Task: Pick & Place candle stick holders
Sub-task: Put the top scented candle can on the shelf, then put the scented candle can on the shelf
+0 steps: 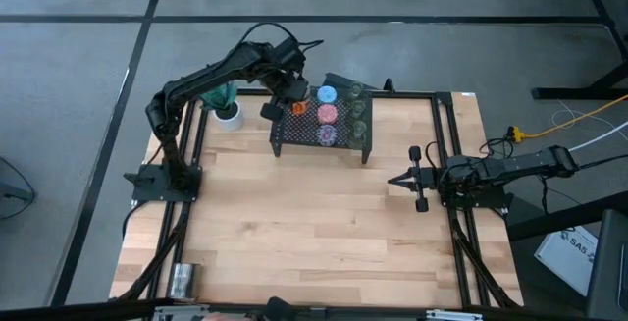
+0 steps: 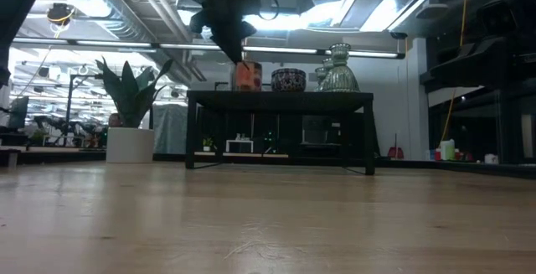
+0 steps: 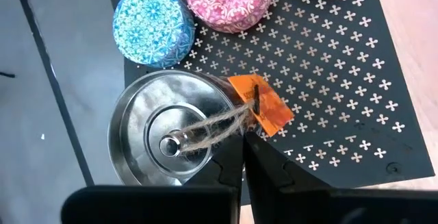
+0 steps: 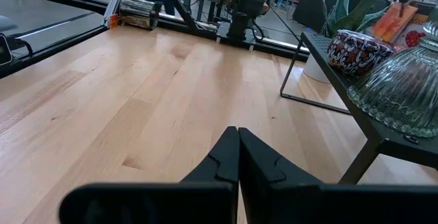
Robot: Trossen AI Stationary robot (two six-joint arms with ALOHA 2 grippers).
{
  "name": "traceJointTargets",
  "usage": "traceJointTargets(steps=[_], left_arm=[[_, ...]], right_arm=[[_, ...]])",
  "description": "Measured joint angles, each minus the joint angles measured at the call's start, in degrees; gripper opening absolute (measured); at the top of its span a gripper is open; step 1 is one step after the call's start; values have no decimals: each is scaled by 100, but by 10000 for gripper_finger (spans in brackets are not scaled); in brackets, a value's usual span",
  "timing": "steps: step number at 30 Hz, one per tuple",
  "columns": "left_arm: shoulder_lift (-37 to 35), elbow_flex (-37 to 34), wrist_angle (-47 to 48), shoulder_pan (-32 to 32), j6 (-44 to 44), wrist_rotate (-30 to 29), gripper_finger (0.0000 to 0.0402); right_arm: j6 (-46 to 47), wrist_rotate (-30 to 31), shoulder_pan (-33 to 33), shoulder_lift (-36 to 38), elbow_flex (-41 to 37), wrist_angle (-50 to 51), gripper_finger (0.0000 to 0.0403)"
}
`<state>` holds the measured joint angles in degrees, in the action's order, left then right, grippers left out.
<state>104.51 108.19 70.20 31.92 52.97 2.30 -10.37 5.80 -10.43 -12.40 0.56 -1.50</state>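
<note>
A black mesh rack (image 1: 343, 149) stands at the table's far middle. On it stand a blue holder (image 1: 327, 94), a pink holder (image 1: 327, 114), a purple holder (image 1: 327, 135) and three green glassy holders (image 1: 358, 110). My left gripper (image 3: 245, 140) is over the rack's far left corner, shut on a silvery holder (image 3: 147, 131) with twine and an orange tag (image 3: 265, 106). The second silvery holder is at the table's near left corner. My right gripper (image 1: 392, 179) is shut and empty over the table's right side. My left gripper holds the silvery holder by its rim (image 3: 231, 118), beside the orange tag where the twine crosses. One finger (image 3: 226, 166) is over the hollow, the other outside. The fingers come from above. The holder is upright at the rack's top (image 2: 245, 75); resting or lifted, I cannot tell.
A white pot with a green plant (image 1: 228, 115) stands left of the rack, close to my left arm. Bare wood (image 1: 314, 223) lies between the rack and the table's near edge. Black frame rails run along the table's sides.
</note>
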Motion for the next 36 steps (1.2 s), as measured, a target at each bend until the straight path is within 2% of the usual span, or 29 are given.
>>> traceJointTargets(steps=[5, 13, 20, 24, 30, 36], left_arm=[[-44, -23, -33, 0, -133, -48, 21], [-48, -20, -1, -2, -237, -328, 76], [-44, 440, 168, -41, -595, -405, 136], [-53, 805, 595, -181, -851, -430, 161], [-118, 1226, 1484, -609, -1722, -428, 166], [-522, 1210, 1693, -1454, -2513, -417, 146]], right_arm=[[0, 2, 1, -1, 0, 0, 3], [0, 2, 2, -2, 1, 0, 3], [0, 2, 2, 0, 0, 0, 3], [0, 1, 0, 0, 0, 0, 3], [0, 2, 1, 0, 0, 0, 3], [0, 1, 1, 0, 0, 0, 3]])
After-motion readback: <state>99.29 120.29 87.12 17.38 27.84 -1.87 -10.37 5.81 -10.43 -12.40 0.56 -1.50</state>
